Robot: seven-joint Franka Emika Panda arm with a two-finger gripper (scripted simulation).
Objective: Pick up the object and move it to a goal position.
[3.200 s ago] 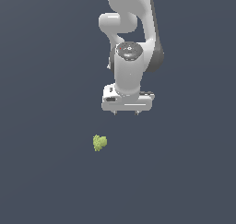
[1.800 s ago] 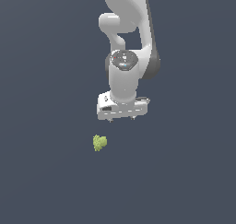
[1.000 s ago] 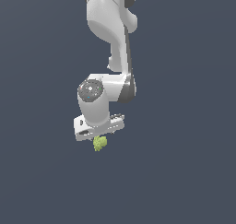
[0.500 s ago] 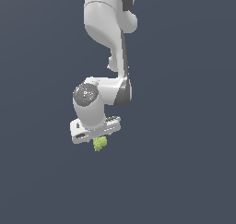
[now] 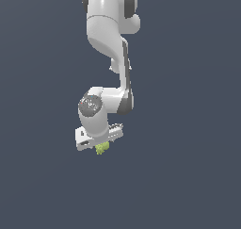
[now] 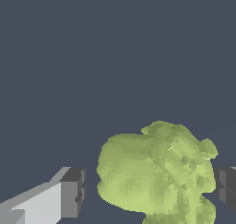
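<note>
The object (image 5: pixel 102 149) is a small lumpy yellow-green clump lying on the dark surface, and the white hand covers its upper part in the exterior view. My gripper (image 5: pixel 100 146) has come down straight over it. In the wrist view the object (image 6: pixel 156 172) fills the space between my two grey fingertips. One fingertip (image 6: pixel 73 193) stands a little apart from the clump. The other fingertip (image 6: pixel 226 185) is at its edge, and I cannot tell whether they touch. The gripper (image 6: pixel 150 191) is open around the object.
The white arm (image 5: pixel 106 44) rises from the hand towards the top of the exterior view. Everything else in both views is plain dark grey-blue ground (image 5: pixel 188 129).
The arm swung from the middle toward the exterior view's left and came down over the object. In the last half second the hand sank lower around it. The object has not moved.
</note>
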